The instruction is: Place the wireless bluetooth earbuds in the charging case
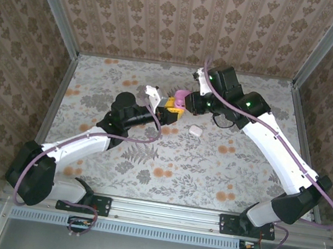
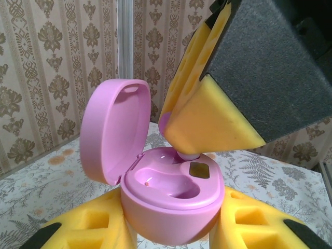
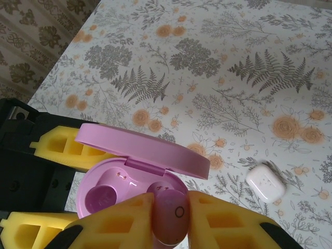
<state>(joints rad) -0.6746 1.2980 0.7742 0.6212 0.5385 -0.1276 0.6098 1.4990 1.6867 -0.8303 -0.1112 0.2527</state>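
The pink charging case (image 2: 155, 207) has its lid (image 2: 111, 132) swung up and open. My left gripper (image 2: 174, 231) is shut on the case's base, with a yellow pad on either side. It is held above the table's middle (image 1: 179, 95). My right gripper (image 3: 171, 223) is shut on a pinkish earbud (image 3: 173, 212) and hovers right over the case (image 3: 140, 150). The earbud's tip (image 2: 188, 154) pokes out under the right gripper's yellow pad at the rim of the right-hand well. The well on the left (image 2: 155, 181) stands open. A second, white charging case (image 1: 195, 130) lies on the table (image 3: 265, 182).
The floral tablecloth (image 1: 167, 162) is ringed by patterned walls with metal posts at the corners (image 1: 76, 55). Both arms meet over the middle of the table, the right arm (image 1: 265, 133) reaching in from the right.
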